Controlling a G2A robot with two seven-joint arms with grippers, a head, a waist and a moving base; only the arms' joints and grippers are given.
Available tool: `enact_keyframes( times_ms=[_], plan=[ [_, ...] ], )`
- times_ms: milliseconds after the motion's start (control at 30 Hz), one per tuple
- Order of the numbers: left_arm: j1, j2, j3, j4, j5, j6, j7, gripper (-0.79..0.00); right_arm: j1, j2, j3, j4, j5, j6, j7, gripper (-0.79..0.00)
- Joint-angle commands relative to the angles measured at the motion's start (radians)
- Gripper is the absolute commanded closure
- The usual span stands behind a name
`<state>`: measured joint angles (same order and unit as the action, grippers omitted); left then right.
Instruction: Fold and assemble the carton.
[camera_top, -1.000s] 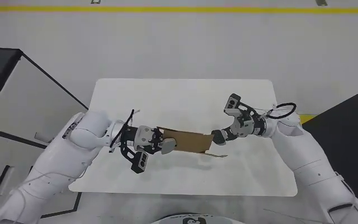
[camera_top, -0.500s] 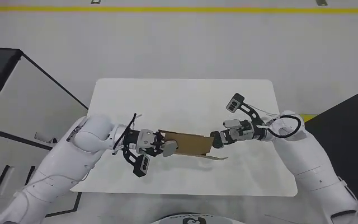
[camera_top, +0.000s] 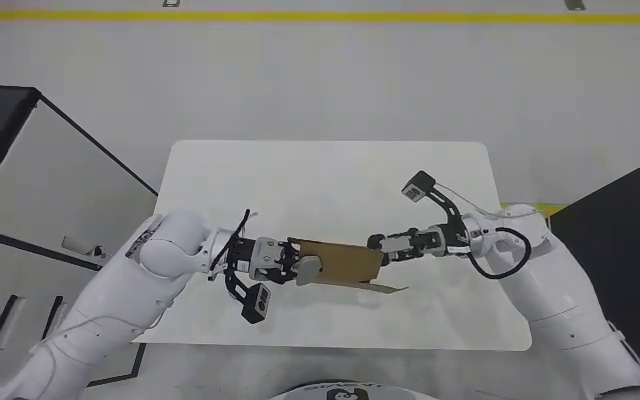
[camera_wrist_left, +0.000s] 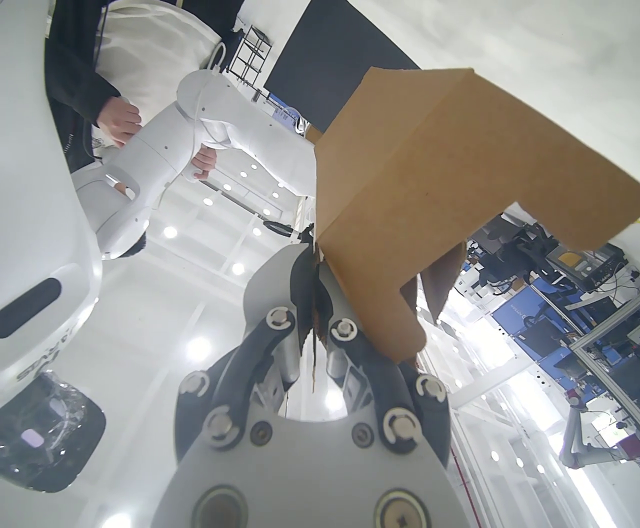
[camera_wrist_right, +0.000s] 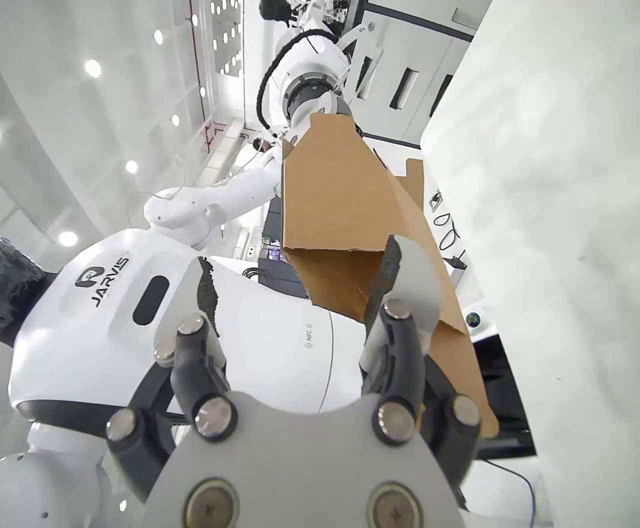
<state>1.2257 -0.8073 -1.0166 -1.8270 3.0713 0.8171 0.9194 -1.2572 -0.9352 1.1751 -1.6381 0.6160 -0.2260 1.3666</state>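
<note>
Carton (camera_top: 338, 263): I logged it at lower centre of the top view, brown and partly opened, spanning between both arms over the white table (camera_top: 330, 170). Left gripper (camera_top: 300, 268): at the carton's left end, fingers pinched tight on a cardboard edge. Right gripper (camera_top: 378, 243): at its right end, fingers spread wide, one finger (camera_wrist_right: 400, 270) lying against a carton panel, the other clear.

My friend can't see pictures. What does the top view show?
A brown carton hangs over a white table, clamped at one end by the left gripper. The open right gripper sits at its other end.
</note>
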Motion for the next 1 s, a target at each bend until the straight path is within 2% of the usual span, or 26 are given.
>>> enact_keyframes(
  times_ms=[0, 233, 467, 700, 833, 967],
  plan=[
    [0.002, 0.0, -0.003, 0.0, 0.001, -0.006, -0.001, 0.0, -0.005, 0.0, -0.001, -0.006, -0.01, -0.002, -0.007, -0.502],
    [0.01, 0.002, -0.014, 0.0, -0.002, -0.007, -0.003, 0.0, -0.012, 0.0, 0.001, -0.011, -0.016, 0.003, -0.018, -0.508],
    [0.013, 0.003, -0.017, 0.0, -0.015, -0.011, 0.005, 0.0, -0.025, 0.003, 0.007, -0.032, -0.079, -0.01, -0.048, -0.419],
    [0.019, 0.004, -0.035, -0.006, 0.001, 0.006, -0.02, 0.0, -0.037, 0.002, 0.014, -0.018, -0.027, 0.02, -0.059, -0.582],
    [0.025, 0.006, -0.06, -0.012, 0.001, 0.022, -0.033, 0.0, -0.054, 0.002, 0.041, 0.003, 0.068, 0.014, -0.048, -0.77],
    [0.032, 0.009, -0.095, -0.024, 0.001, 0.037, -0.046, 0.0, -0.077, 0.003, 0.087, 0.04, 0.227, 0.02, -0.011, -0.785]
  ],
)
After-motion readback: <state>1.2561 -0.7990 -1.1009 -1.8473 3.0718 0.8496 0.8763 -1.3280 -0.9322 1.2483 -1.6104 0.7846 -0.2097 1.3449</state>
